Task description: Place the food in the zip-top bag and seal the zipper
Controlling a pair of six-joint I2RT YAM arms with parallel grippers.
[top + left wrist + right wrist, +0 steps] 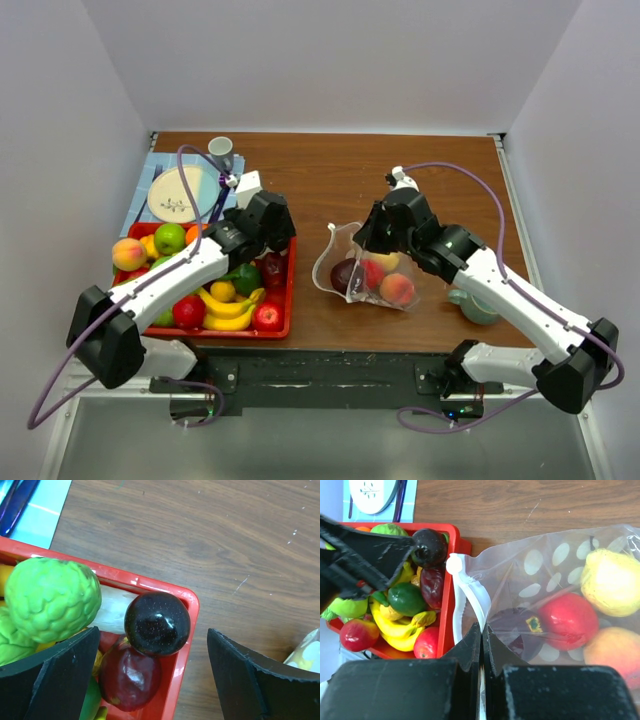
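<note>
While the loading step appears to be in hand, the top view lists: red tray [292,300] of loose food; zip-top bag [322,262] lying on the table just beside the tray's right wall, a peach [397,289] and other fruit already inside. The bag's long axis runs away from the tray and its mouth faces the tray. The left gripper [265,238] hangs over the tray's corner nearest the bag, and the right gripper [368,232] sits at the bag's far mouth edge. Left wrist view: left gripper [151,631] released, jaws wide apart either side of a dark plum [157,624] that rests against the tray rim [165,587] on top of a redder plum [130,677]; no pad touches it. Right wrist view: right gripper [481,630] clenched, apparently pinching the bag's mouth edge where the zipper [470,592] runs in between its fingers. That pale strip lies roughly parallel to the tray's near wall [451,535], unsealed. Next move, by judgement: lower and close on the dark plum, lift it clear of the rim, and carry it into the held-open mouth; sealing comes later.
</note>
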